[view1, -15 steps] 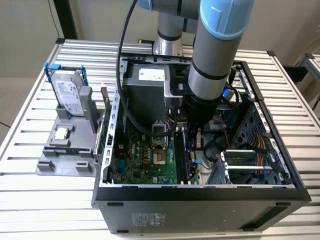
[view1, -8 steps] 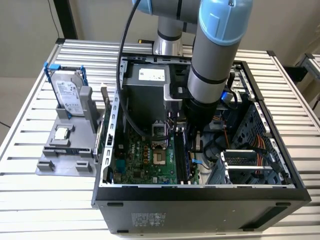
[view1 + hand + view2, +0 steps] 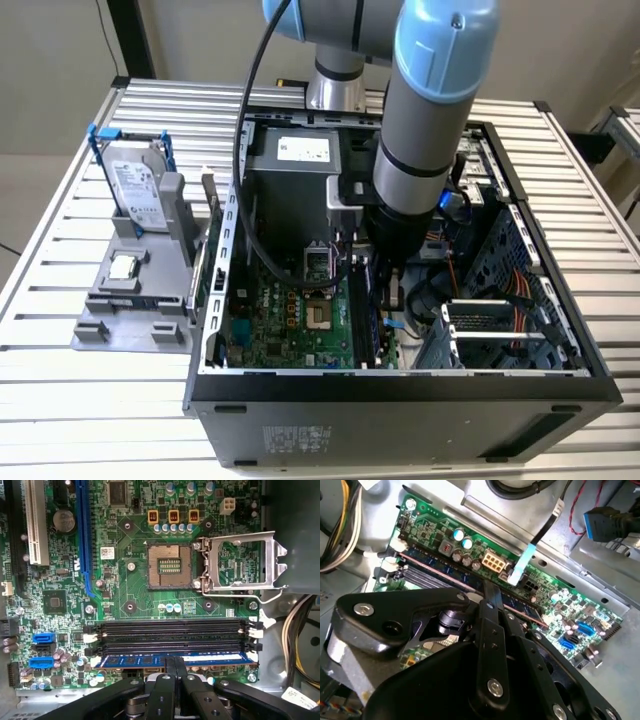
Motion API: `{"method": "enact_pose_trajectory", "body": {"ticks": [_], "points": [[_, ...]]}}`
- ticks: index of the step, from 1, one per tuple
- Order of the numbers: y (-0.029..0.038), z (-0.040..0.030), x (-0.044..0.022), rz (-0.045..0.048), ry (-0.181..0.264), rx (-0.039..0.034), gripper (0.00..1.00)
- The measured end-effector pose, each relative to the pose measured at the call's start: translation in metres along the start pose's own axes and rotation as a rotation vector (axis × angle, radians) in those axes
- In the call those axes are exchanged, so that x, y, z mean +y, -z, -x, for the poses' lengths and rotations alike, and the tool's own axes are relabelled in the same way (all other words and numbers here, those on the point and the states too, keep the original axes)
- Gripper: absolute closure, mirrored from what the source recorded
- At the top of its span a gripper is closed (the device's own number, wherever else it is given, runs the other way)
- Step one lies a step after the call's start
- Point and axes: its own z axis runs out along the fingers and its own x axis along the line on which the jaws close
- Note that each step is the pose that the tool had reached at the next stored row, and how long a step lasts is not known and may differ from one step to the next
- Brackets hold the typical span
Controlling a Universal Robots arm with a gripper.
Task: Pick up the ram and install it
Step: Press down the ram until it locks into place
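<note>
The ram (image 3: pixel 135 659), a long dark-blue stick with a pale label, stands on edge in the outermost memory slot of the green motherboard (image 3: pixel 135 595). My gripper (image 3: pixel 175 664) is shut with nothing between its black fingers, their tips pressing down on the top edge of the stick's middle. In the second wrist view the ram (image 3: pixel 435 571) runs as a thin line across the board, with the gripper (image 3: pixel 489 594) on top of it. In the exterior view the arm reaches down into the open computer case (image 3: pixel 400 400), and the gripper (image 3: pixel 385 295) is low over the board's right side. I cannot tell whether the slot's white end latches have closed.
Three empty black memory slots (image 3: pixel 170 630) lie beside the ram, toward the open CPU socket (image 3: pixel 169 565). Yellow and black cables (image 3: pixel 300 640) hang near one end of the slots. Outside the case, a hard drive in a blue bracket (image 3: pixel 140 190) stands on a grey fixture (image 3: pixel 130 300).
</note>
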Motion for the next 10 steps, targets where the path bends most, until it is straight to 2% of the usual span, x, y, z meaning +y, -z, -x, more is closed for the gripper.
{"method": "enact_pose_trajectory", "body": {"ticks": [2, 7, 8, 9, 10], "points": [[-0.001, 0.0004, -0.0001, 0.0011, 0.0, 0.0049, 1.0], [0.0008, 0.001, -0.0002, 0.0027, 0.0, 0.0092, 1.0], [0.0063, 0.0024, -0.0006, 0.0049, 0.0, 0.0205, 1.0], [0.0099, 0.0029, -0.0007, 0.0066, 0.0, 0.0285, 1.0], [0.0101, 0.0027, -0.0007, 0.0067, 0.0, 0.0291, 1.0]]}}
